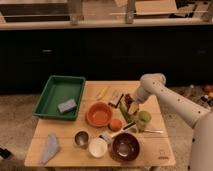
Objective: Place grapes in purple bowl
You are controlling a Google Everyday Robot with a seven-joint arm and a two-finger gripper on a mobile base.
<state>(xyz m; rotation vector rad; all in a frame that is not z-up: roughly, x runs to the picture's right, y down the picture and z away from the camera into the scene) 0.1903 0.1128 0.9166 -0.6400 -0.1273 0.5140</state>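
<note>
The purple bowl point(125, 146) stands near the table's front edge, right of middle, and looks dark inside. My gripper point(133, 106) hangs from the white arm point(165, 95) over a cluster of small items at the table's right middle, above and behind the bowl. A dark reddish lump point(128, 98) next to the gripper may be the grapes. I cannot tell if the gripper holds anything.
A green tray point(60, 95) with a grey sponge point(66, 105) lies at the left. An orange bowl point(99, 114), an orange fruit point(116, 124), a green cup point(144, 117), a metal cup point(81, 138), a white cup point(98, 147) and a blue cloth point(50, 147) are on the wooden table point(160, 150).
</note>
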